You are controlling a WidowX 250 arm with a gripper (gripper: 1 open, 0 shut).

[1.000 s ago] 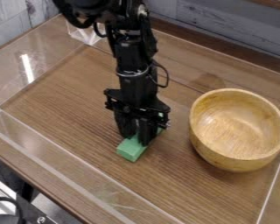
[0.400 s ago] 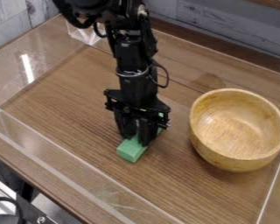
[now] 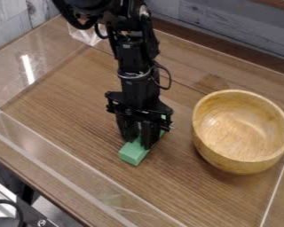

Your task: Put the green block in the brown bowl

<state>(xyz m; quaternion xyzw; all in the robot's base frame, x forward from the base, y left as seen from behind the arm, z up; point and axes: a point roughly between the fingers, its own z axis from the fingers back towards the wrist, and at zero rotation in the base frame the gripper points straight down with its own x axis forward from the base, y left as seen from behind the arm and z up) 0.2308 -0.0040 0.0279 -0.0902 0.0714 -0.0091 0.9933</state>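
The green block (image 3: 134,153) lies on the wooden table, its middle tucked between the black fingers of my gripper (image 3: 141,139). The gripper points almost straight down and is shut on the middle of the block. The block's near end sticks out toward the camera and still rests on the table. The brown bowl (image 3: 241,130) stands to the right of the gripper, a short gap away, upright with nothing inside.
A clear plastic wall (image 3: 61,155) edges the wooden table (image 3: 74,97) at the front and left. A grey plank wall (image 3: 227,22) runs along the back. The black arm (image 3: 127,44) rises from the gripper toward the upper left.
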